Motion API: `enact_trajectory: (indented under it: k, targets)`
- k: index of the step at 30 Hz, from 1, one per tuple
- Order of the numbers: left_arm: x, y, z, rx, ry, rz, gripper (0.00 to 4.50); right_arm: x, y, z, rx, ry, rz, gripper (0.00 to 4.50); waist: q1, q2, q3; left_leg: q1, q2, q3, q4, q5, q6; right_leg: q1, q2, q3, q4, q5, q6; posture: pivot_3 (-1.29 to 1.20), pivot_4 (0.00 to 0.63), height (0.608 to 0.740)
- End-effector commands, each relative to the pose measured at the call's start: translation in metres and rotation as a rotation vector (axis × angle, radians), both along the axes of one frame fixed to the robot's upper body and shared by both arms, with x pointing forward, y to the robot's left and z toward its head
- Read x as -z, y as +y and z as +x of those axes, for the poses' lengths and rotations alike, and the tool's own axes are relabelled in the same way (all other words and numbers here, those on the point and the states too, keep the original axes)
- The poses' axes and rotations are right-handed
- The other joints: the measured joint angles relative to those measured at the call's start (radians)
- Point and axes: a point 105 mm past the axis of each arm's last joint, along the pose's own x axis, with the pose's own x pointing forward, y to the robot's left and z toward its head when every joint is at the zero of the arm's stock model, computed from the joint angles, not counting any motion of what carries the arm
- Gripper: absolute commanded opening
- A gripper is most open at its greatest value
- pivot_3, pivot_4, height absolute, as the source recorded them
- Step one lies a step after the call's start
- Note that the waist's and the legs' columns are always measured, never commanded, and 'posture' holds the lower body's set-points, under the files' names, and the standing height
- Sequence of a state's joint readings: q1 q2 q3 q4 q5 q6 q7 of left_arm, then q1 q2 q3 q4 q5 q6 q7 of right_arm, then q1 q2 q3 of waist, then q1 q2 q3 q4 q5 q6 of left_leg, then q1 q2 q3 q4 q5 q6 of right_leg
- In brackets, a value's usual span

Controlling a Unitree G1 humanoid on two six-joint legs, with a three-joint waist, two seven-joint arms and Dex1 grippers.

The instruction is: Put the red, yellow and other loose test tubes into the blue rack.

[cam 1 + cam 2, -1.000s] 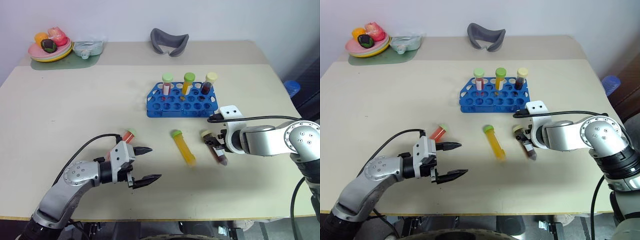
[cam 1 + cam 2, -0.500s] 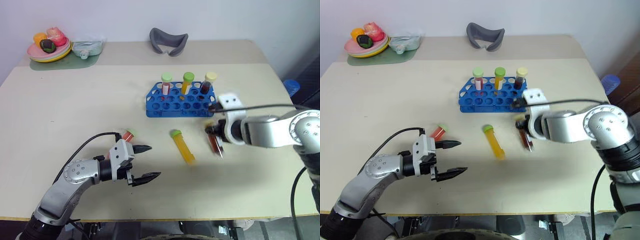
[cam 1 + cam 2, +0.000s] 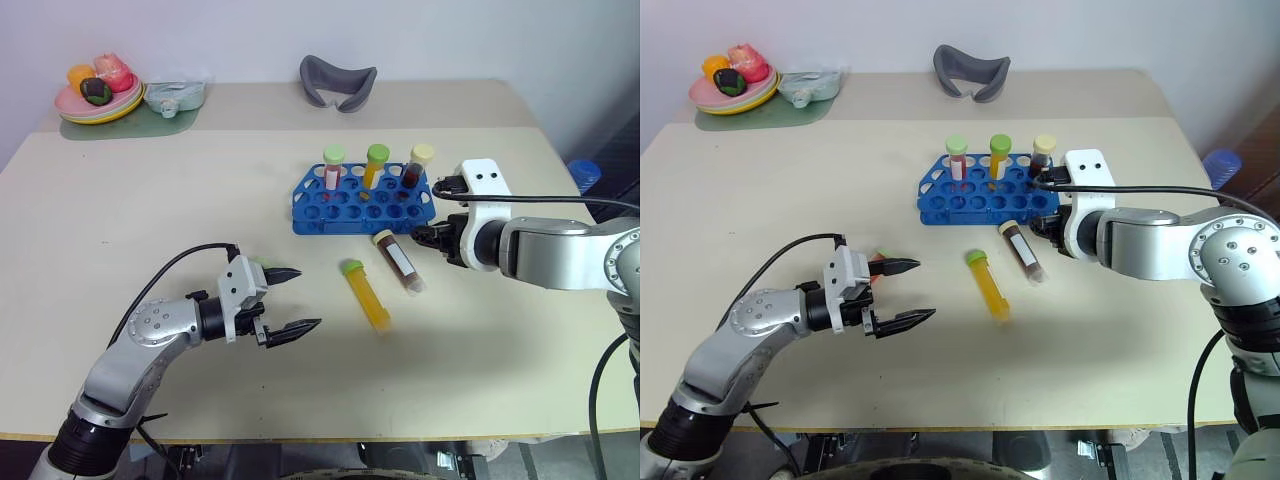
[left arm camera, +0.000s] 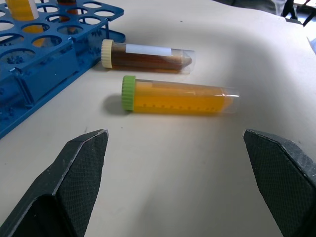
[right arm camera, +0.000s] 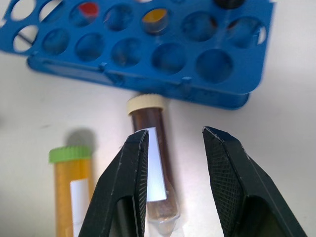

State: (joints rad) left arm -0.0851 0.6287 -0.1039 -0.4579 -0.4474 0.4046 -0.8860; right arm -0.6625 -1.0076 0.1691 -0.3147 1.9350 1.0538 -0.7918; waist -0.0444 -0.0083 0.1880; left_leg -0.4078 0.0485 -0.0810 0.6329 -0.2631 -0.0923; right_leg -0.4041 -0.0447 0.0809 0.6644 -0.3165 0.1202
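**Dark tube lies loose by the rack, right claw parted just behind it**

The blue rack stands on the worktop with three capped tubes upright in its far row. Just in front of the rack lies a dark brown tube with a cream cap and a white label, its cap end close to the rack's front edge. Beside it, toward the robot's left, lies the yellow tube with a green cap, apart from the brown one.

The right claw sits near the rack's right front corner; in the right wrist view its black fingers stand apart with a gap between them, and the dark tube lies on the worktop beyond them, not gripped.

The left claw hovers low over the worktop, well to the left of the yellow tube, its two fingers spread wide and empty. A red tube is mostly hidden behind the left claw's upper finger; it seems to lie on the worktop there, though only a sliver shows.

At the far edge sit a plate of toy food and a grey curved object
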Motion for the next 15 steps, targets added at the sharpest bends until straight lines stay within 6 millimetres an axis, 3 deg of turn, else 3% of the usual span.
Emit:
enact_trajectory:
  k: [1, 4, 9, 15]
  targets:
    - [-0.002, 0.010, 0.006, -0.009, -0.021, 0.028, 4.50, 0.004, 0.018, -0.003, -0.061, 0.031, 0.035, 3.01, -0.001, 0.000, 0.000, 0.000, 0.000, 0.000, 0.000, 0.000, 0.000, 0.000, 0.000, 0.000, 0.000, 0.000, 0.000, 0.00, 0.150, 0.740]
    - [-0.002, 0.022, 0.013, -0.041, -0.030, 0.051, 4.50, 0.009, 0.016, 0.003, -0.028, 0.052, -0.100, 4.45, 0.000, 0.001, 0.000, 0.000, 0.000, 0.000, 0.000, 0.000, 0.000, -0.001, 0.000, 0.000, 0.000, 0.000, 0.000, 0.00, 0.150, 0.740]
    - [-0.003, 0.032, 0.014, -0.051, -0.040, 0.076, 4.50, 0.015, 0.018, 0.015, -0.047, 0.125, -0.194, 4.49, 0.001, 0.001, 0.000, 0.000, 0.000, 0.000, 0.000, 0.000, 0.000, -0.001, 0.000, 0.000, 0.000, 0.000, 0.000, 0.00, 0.150, 0.740]
    - [-0.006, 0.023, 0.005, -0.045, -0.042, 0.050, 4.50, 0.025, 0.027, 0.023, -0.106, 0.231, -0.249, 4.49, 0.001, 0.001, 0.000, -0.001, 0.000, 0.000, 0.000, 0.000, 0.000, -0.002, 0.000, 0.000, 0.000, 0.000, 0.000, 0.00, 0.150, 0.740]
